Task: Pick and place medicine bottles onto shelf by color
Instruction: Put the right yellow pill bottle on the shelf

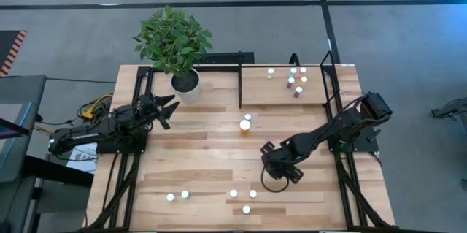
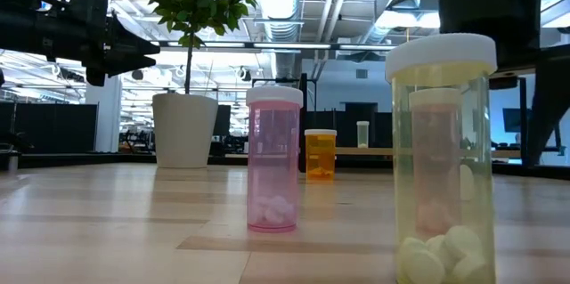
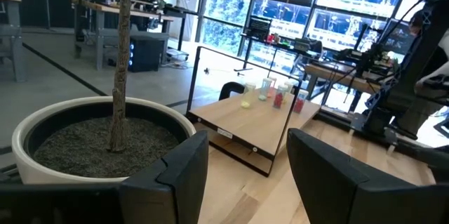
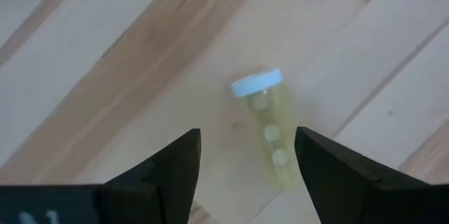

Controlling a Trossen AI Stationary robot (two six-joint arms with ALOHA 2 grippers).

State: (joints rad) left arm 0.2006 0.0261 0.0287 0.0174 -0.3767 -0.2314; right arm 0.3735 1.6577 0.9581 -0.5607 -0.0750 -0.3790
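A leafy green plant [image 1: 174, 39] sits in a white pot [image 1: 186, 83] near the far-left corner of the plank tabletop [image 1: 197, 153], with dark gravelly soil [image 3: 98, 140] around its thin trunk. Off the left edge there's a tangle of yellow and orange cables [image 1: 93, 107]. Grey floor [image 1: 394, 36] all around, crossed by black tape lines [image 1: 219, 4]. Background's an open office with desks and monitors.

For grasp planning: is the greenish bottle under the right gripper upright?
Not upright: the greenish bottle lies on its side below the open right gripper.
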